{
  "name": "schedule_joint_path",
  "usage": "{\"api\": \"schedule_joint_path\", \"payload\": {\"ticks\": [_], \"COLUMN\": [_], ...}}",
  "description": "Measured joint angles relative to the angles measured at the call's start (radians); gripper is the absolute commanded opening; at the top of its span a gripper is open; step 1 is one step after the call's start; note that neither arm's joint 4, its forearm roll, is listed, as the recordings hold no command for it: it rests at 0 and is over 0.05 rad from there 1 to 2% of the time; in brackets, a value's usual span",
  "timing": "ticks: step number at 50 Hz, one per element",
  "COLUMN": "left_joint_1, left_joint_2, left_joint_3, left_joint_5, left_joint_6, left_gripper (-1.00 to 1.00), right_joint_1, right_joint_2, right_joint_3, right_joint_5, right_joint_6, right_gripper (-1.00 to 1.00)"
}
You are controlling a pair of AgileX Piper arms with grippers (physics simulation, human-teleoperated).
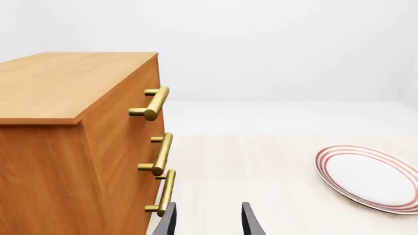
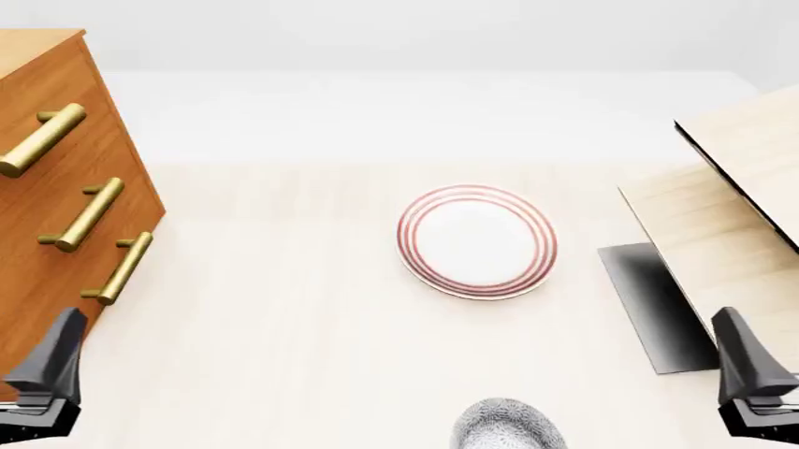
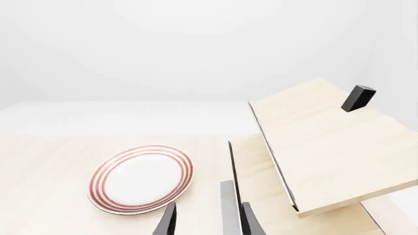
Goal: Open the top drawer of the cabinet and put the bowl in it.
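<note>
The orange-brown cabinet (image 2: 32, 47) stands at the table's left, and the left wrist view shows the same cabinet (image 1: 52, 83) close up. All three of its drawers are shut. The top drawer (image 2: 97, 131) carries the uppermost brass handle (image 2: 44, 140), which appears as the highest handle (image 1: 153, 103) in the left wrist view. The speckled bowl (image 2: 506, 428) sits at the near table edge, cut off by the frame, between both arms. My left gripper (image 2: 50, 360) (image 1: 208, 205) is open, low beside the cabinet's bottom handle. My right gripper (image 2: 747, 360) (image 3: 207, 208) is open and empty at the near right.
A flat white plate with red rings (image 2: 477, 241) (image 1: 372, 178) (image 3: 140, 178) lies mid-table. A pale light-wood structure (image 2: 736, 187) (image 3: 326, 142) with slanted boards and a dark panel (image 2: 649, 299) fills the right side. A small black block (image 3: 358, 98) rests on its top.
</note>
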Motion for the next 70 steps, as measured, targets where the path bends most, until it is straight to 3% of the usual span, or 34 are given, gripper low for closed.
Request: {"api": "schedule_joint_path", "payload": {"ticks": [13, 14, 28, 34, 49, 70], "left_joint_1": [0.000, 0.054, -0.004, -0.014, -0.036, -0.056], "left_joint_2": [0.004, 0.003, 0.040, 0.043, 0.137, 0.390], "left_joint_3": [-0.005, -0.005, -0.008, -0.033, -0.156, -0.251], "left_joint_5": [0.001, 0.016, -0.029, -0.004, 0.052, -0.041], "left_joint_6": [0.001, -0.059, 0.016, 0.113, 0.451, 0.839], "left_gripper": [1.00, 1.00, 1.00, 1.00, 1.00, 1.00], "right_joint_1": [-0.002, -0.001, -0.002, -0.002, -0.001, 0.000], "right_joint_2": [0.003, 0.003, 0.004, 0.005, 0.005, 0.005], "right_joint_3": [-0.002, -0.002, -0.003, -0.004, -0.004, -0.004], "right_joint_5": [-0.001, -0.001, -0.002, -0.002, -0.002, -0.002], "right_joint_6": [0.000, 0.000, 0.000, 0.000, 0.000, 0.000], "right_gripper": [1.00, 1.00, 1.00, 1.00, 1.00, 1.00]}}
